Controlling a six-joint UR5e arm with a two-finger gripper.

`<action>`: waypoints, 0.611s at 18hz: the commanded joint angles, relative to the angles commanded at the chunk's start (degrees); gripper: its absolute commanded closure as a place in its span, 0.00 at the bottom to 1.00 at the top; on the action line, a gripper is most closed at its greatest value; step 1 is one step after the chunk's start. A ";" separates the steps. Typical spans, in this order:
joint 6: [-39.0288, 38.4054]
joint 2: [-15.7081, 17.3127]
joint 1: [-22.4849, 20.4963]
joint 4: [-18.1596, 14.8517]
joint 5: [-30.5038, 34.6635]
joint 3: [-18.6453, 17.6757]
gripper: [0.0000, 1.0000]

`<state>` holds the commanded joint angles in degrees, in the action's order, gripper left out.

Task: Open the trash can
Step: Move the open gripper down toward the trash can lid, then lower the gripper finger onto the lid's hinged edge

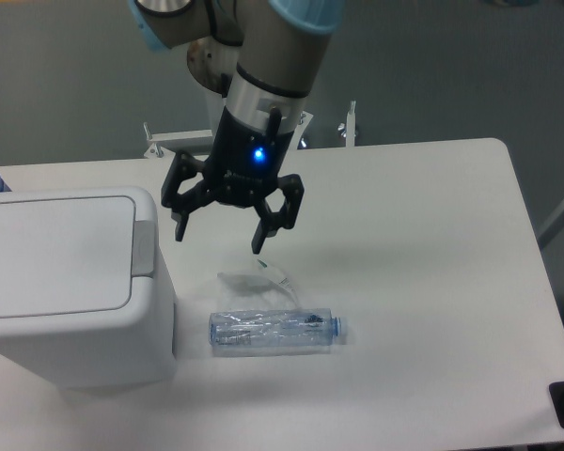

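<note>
Two fingers of the gripper hang spread apart above the table, just right of the bin, which sits at the left edge, lid closed. Bottle lies below.

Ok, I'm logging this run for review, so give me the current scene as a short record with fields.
trash can: white bin at the table's left edge, lid flat and closed
push tab: grey, on the lid's right edge, untouched
hand: open, empty, in the air just right of the bin
bottle: clear, crushed, lying on its side right of the bin
table: white
</note>
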<state>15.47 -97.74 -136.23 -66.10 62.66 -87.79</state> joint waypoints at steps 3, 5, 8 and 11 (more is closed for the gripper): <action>-0.17 0.00 1.41 0.62 1.93 -0.80 0.00; -0.35 -0.09 1.50 0.80 2.02 -0.80 0.00; -0.44 -0.09 1.58 1.15 2.02 -0.80 0.00; -0.52 -0.17 2.20 1.15 1.94 -0.62 0.00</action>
<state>14.94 -97.91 -134.03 -64.95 64.60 -88.42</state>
